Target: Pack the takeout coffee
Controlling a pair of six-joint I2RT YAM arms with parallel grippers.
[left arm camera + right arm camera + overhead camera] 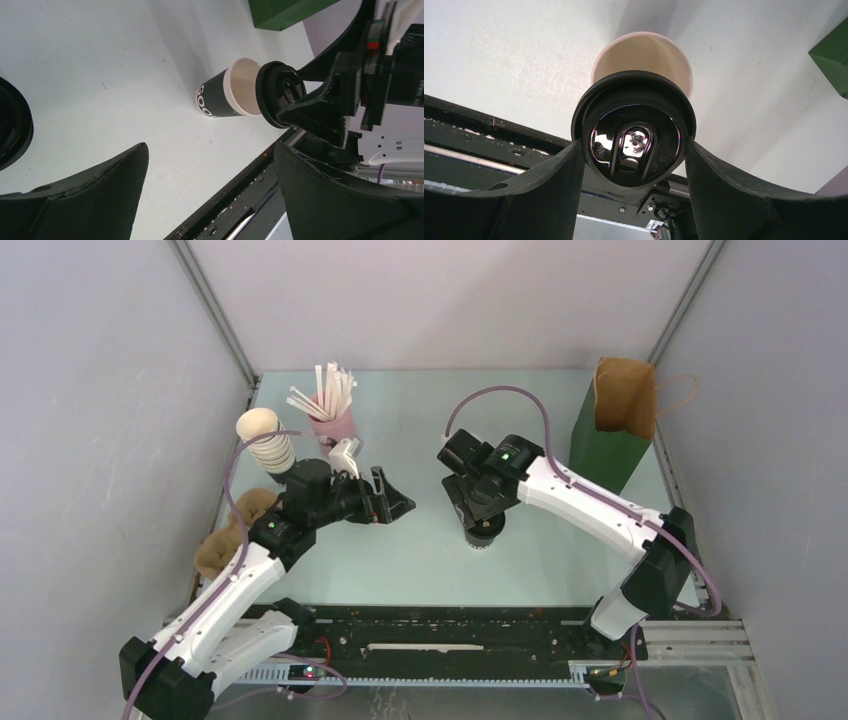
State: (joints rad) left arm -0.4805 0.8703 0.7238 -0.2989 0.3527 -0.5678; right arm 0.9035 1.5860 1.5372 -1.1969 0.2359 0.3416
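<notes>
The takeout coffee's dark paper cup [220,96] stands uncapped on the table, its cream inside showing [641,55]. My right gripper [634,144] is shut on the round black lid [634,131], gripping it by its rim. The lid [279,94] hangs just over the cup's mouth, offset toward the near side and not seated. From above, the right gripper [480,527] hides most of the cup [484,539]. My left gripper [390,500] hovers open and empty left of the cup, nothing between its fingers [125,175].
A tall green paper bag [612,430] stands open at the back right. A stack of lidless cups [268,440] and a pink holder of straws [333,412] stand at the back left, with brown paper items [232,530] near the left edge. Stacked black lids [12,130] lie by the left gripper.
</notes>
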